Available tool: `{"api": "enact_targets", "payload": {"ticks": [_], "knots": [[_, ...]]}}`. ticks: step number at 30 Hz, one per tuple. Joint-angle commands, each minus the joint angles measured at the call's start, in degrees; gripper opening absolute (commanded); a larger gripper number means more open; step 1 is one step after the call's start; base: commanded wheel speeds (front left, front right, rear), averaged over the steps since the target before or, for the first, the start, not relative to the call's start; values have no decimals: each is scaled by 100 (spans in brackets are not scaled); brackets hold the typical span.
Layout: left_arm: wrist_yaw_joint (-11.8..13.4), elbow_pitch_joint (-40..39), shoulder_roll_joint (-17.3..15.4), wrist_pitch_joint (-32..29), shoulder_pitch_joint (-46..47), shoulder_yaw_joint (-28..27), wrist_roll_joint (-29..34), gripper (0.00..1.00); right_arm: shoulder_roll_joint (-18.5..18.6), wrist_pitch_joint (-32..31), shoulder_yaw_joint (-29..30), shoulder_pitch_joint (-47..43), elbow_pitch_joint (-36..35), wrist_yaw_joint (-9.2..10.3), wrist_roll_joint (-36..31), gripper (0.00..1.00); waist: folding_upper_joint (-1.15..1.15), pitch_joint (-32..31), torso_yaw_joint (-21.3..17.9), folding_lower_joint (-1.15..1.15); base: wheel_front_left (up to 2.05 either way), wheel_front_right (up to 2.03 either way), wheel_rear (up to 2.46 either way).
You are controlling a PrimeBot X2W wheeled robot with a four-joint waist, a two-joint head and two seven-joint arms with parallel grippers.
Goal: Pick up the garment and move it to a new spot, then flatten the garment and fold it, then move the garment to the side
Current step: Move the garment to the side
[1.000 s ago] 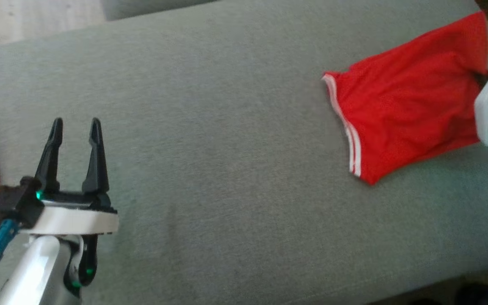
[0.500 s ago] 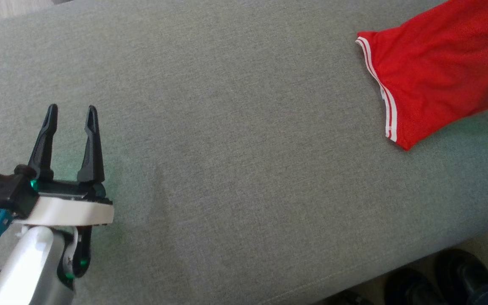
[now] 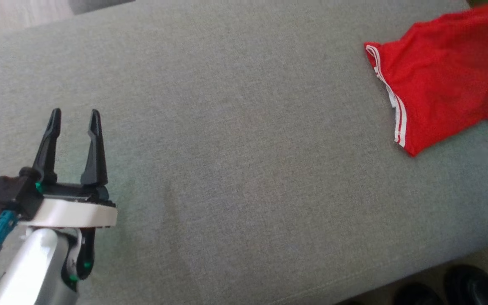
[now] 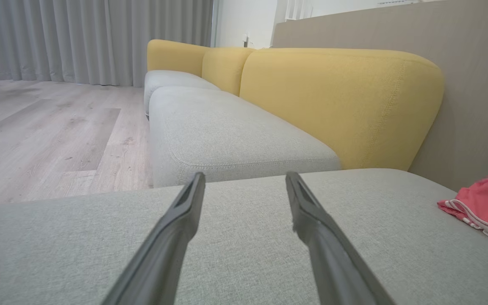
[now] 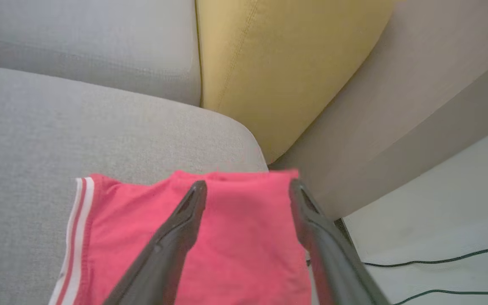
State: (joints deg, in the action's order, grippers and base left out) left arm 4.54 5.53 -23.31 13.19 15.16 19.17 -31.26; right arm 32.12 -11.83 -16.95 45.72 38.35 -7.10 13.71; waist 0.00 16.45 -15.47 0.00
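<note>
1. The left claw (image 3: pixel 76 112) is open and empty, well apart from the garment (image 3: pixel 434 84).
2. The right claw (image 5: pixel 247 188) has just spread its fingers. The garment lies released under them, so the move aside seems finished.
3. Beyond its fingertips, the garment's far edge at the cushion (image 5: pixel 100 118) corner is blurred.

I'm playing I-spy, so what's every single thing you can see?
seat cushions: three, grey, in a row
garment: one, red with white stripes, right end of the nearest cushion
backrests: three, yellow, behind the farther cushions
curtains: one set, grey, far wall
floor: one, pale wood, beside the cushions
cables: two, dark, white floor past the garment
shoes: two, black, floor by the near edge
left pincer: one, dark, open over bare cushion
right pincer: one, dark, open above the garment
</note>
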Motion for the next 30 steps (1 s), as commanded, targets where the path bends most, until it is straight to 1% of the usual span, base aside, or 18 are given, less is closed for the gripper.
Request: {"api": "enact_targets", "payload": {"ticks": [1, 6, 8, 11, 14, 18, 22, 26, 30], "knots": [[19, -129, -111, 52, 120, -200, -11, 100, 126, 70, -4, -3, -167, -39, 71, 100, 0, -115, 72, 0, 0, 0, 0], [8, 35, 47, 123, -131, -231, -82, 100, -105, 402, 189, -504, -369, -39, 480, 100, 0, -559, 301, 0, 0, 0, 0], [-3, 98, 97, 141, -248, -257, -103, 100, -261, 527, 300, -790, -506, -39, 631, 100, 0, -728, 391, 0, 0, 0, 0], [-18, 176, 170, 161, -444, -290, -97, 100, -574, 796, 523, -1338, -811, -39, 796, 100, 0, -973, 548, 0, 0, 0, 0], [-15, 202, 224, 172, -660, -339, -40, 100, -998, 1131, 810, -1981, -1205, -39, 885, 100, 0, -1187, 689, 0, 0, 0, 0], [-4, 186, 280, 178, -963, -475, 37, 100, -1580, 1481, 916, -2836, -1828, -39, 790, 100, 0, -1446, 821, 0, 0, 0, 0], [-2, 122, 337, 179, -1272, -632, 125, 100, -1958, 1659, 960, -3501, -2319, -39, 416, 100, 0, -1624, 945, 0, 0, 0, 0], [-45, 65, 446, 180, -1470, -792, 195, 100, -2241, 1730, 1224, -3924, -2655, -39, 211, 100, 0, -1709, 1083, 0, 0, 0, 0], [-102, 105, 521, 180, -1605, -857, 255, 100, -2321, 1661, 1336, -4124, -2828, -39, 69, 100, 0, -1746, 1149, 0, 0, 0, 0]]}}
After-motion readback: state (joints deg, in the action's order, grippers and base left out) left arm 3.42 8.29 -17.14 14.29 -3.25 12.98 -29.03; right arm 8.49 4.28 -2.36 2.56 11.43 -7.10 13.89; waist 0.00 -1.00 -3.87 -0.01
